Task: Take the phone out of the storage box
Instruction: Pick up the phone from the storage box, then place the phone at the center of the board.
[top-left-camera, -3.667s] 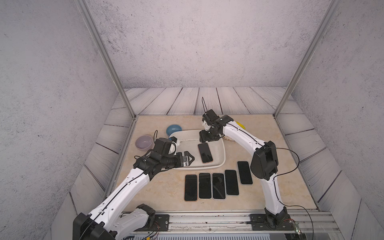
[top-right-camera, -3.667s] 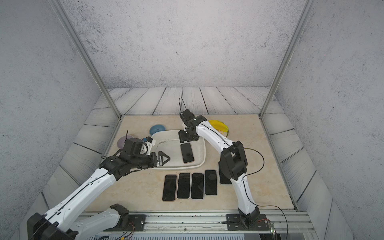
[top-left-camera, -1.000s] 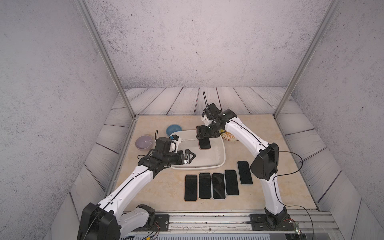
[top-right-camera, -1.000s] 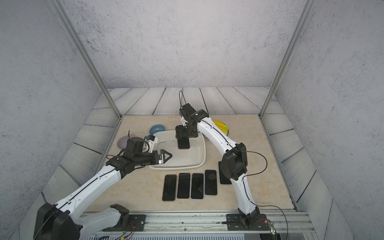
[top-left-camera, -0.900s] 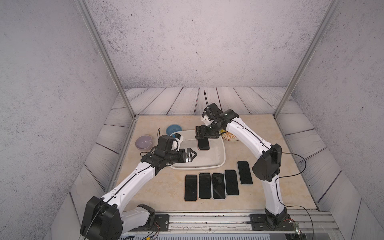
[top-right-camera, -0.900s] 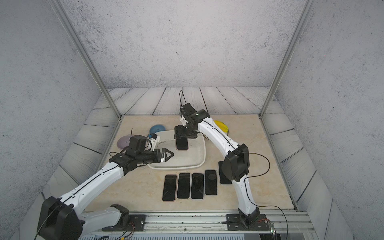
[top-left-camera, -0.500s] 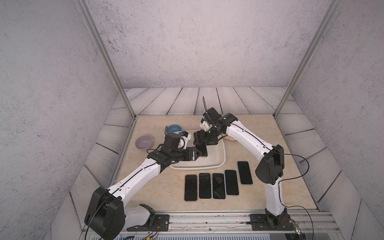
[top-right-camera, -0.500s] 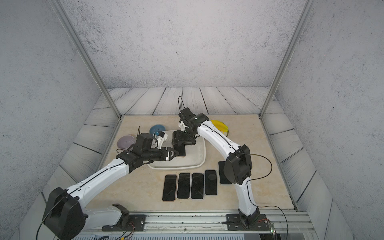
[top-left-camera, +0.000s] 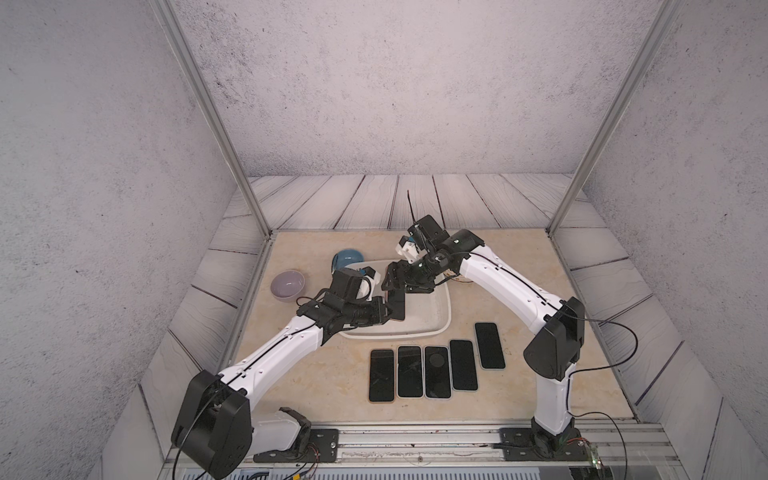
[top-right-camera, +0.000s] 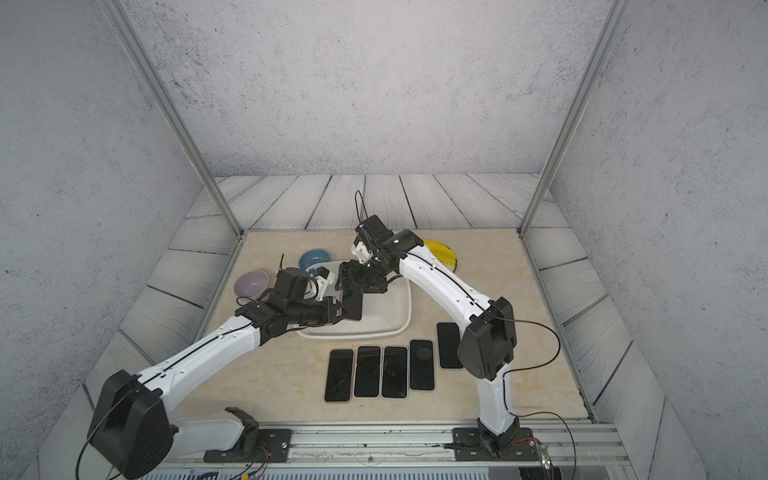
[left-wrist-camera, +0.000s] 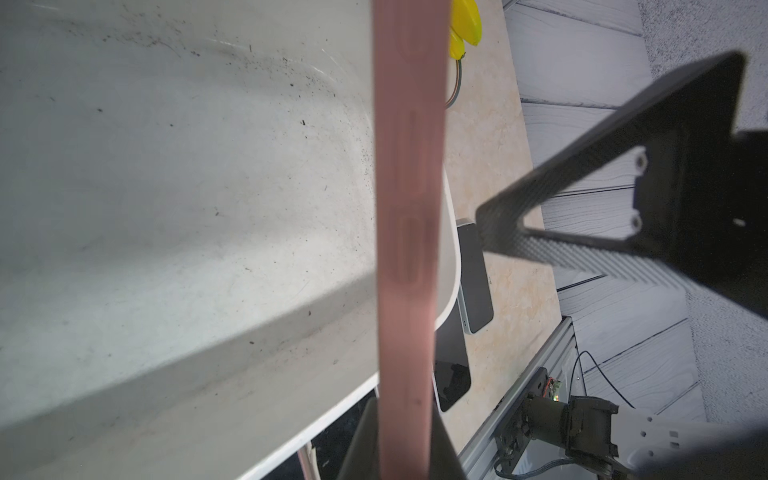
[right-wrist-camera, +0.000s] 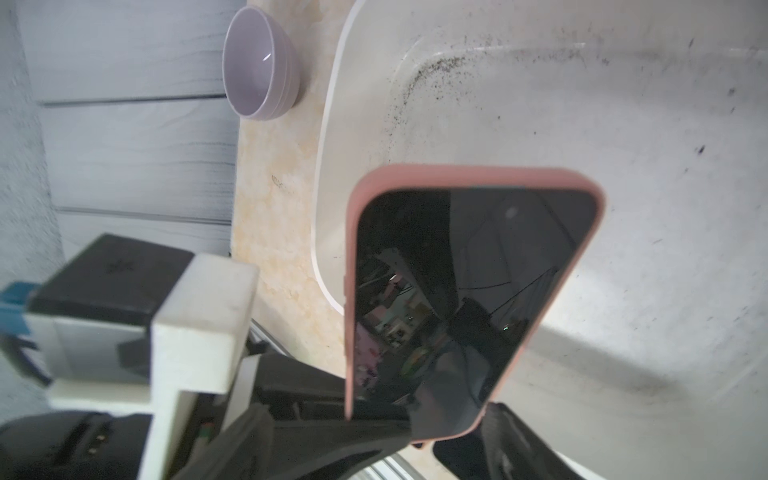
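The phone (top-left-camera: 397, 305) is held on edge above the box (top-left-camera: 442, 328), clamped at one end by the left gripper (top-left-camera: 387, 311). The right gripper (top-left-camera: 394, 279) is spread apart. One finger (left-wrist-camera: 685, 199) is seen clear of the phone; the other is hidden.

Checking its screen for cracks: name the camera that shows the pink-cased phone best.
Right wrist: the phone is large in the frame, screen facing the camera. Left wrist shows only its pink edge; both top views show it small, dark.
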